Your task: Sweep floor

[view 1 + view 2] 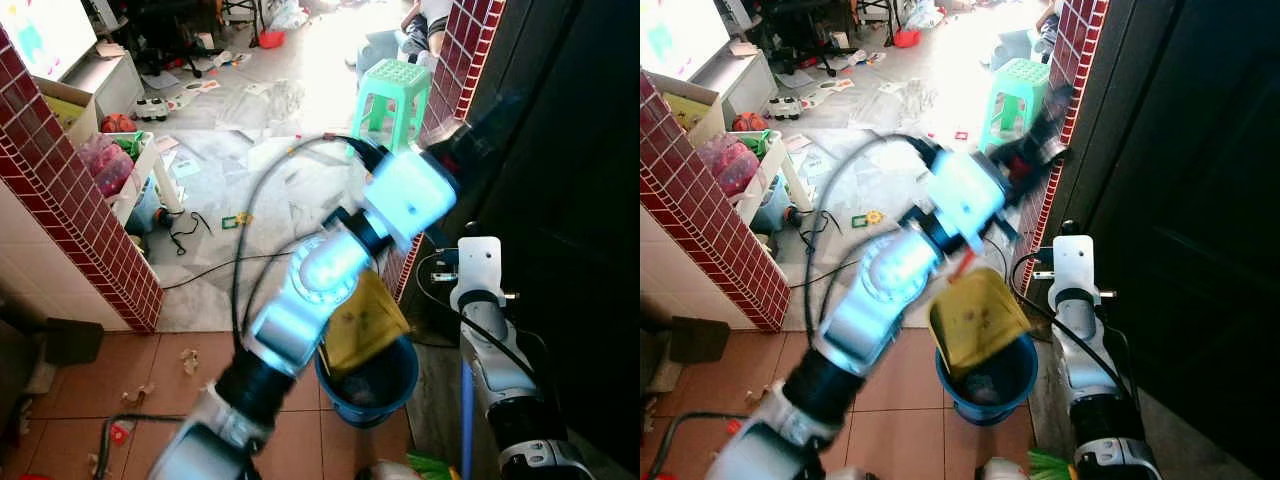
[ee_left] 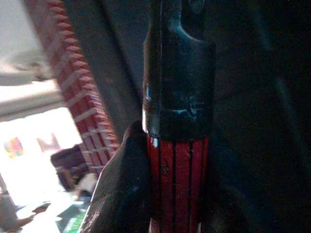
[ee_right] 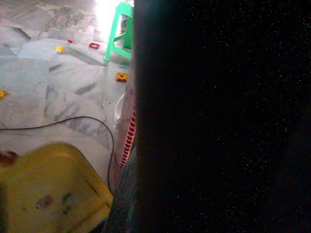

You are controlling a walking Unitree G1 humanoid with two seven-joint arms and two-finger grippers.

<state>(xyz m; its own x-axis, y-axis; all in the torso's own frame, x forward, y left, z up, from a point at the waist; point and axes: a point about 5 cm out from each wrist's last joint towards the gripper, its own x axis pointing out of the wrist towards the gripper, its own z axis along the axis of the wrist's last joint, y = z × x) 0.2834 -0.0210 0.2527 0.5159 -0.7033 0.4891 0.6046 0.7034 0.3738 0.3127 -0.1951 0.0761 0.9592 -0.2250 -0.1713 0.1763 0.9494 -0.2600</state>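
1. Left claw [image 1: 1045, 125] clamped on dustpan handle [image 2: 177, 145]; yellow dustpan [image 1: 975, 318] tilted over blue bucket [image 1: 985, 385], at 6 o'clock.
2. Right claw: can't tell its state.
3. Pan's mouth sits over the bucket, so dirt should drop into it.
4. Risk: handle may clip the brick pillar [image 1: 1070, 70] at 1 o'clock.

Yellow dustpan [image 1: 975, 318] tilted over the blue bucket [image 1: 985, 385], its red-and-black handle [image 2: 177, 160] upright.
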